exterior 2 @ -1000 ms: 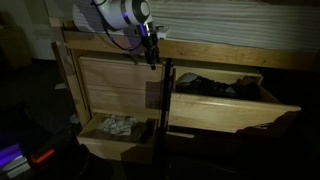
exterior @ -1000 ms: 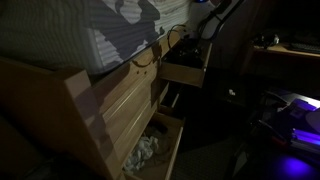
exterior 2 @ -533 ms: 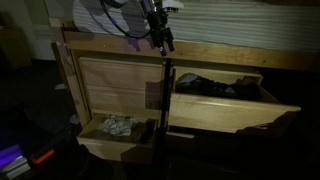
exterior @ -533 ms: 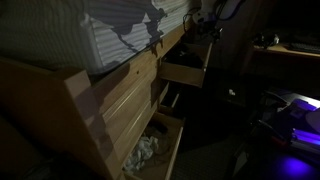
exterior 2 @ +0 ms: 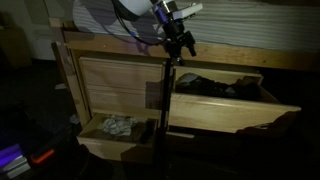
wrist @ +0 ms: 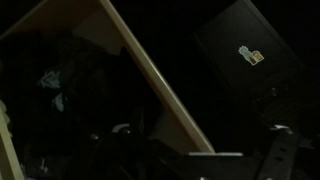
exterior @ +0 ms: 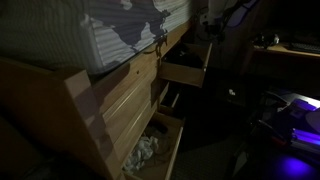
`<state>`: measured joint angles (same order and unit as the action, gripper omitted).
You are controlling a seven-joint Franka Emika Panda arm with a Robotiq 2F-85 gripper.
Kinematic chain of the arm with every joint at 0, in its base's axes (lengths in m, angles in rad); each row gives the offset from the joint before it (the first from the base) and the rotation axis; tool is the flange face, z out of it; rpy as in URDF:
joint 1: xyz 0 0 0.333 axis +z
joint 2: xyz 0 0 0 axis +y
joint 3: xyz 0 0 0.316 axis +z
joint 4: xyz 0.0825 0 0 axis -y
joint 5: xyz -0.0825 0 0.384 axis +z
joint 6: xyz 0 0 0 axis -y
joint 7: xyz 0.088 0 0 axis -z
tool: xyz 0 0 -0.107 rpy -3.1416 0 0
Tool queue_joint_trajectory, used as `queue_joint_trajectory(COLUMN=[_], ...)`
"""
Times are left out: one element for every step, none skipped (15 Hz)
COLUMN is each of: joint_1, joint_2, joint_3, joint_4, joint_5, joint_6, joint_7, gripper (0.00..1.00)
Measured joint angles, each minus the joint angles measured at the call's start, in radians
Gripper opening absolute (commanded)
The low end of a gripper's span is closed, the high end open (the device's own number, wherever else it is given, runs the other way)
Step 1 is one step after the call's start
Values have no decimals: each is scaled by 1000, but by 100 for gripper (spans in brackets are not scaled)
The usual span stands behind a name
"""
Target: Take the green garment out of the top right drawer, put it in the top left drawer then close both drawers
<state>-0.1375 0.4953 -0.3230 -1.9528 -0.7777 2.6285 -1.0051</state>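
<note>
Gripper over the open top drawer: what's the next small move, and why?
Probably move the gripper away from the top right drawer, out from the bed. The drawer is pulled open, the dark garment lies inside untouched, and the gripper hangs above the drawer's front edge. Its jaws stand open.

The room is dim. A pale wooden bed frame [exterior 2: 250,55] carries striped bedding [exterior: 110,40], which shows in both exterior views. The floor [exterior: 215,150] beside it is dark. A purple glow [exterior: 295,165] shines low near the floor, and shadow covers the rest.
</note>
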Motion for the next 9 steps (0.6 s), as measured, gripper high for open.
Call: queue_joint_trajectory(joint_1=[-31,-62,-93,-123,-154,-193,-235,-280,-324], joint_2=[5,11,18,27,42,65,96,134,176], joint_3=[-11,-21,-32,-41,-44,-34,-13,18,54], joint_4=[0,0,-1,-1,-1,-2,-1,2,10], joint_5=[-10,-15,-19,-20,-13,17,63,120,184], joint_6=[23,43,56,65,67,66,66,66,67], joint_7=[43,84,125,165,195,205,199,182,155], gripper=[100,100,100,100,100,100,100,100,100])
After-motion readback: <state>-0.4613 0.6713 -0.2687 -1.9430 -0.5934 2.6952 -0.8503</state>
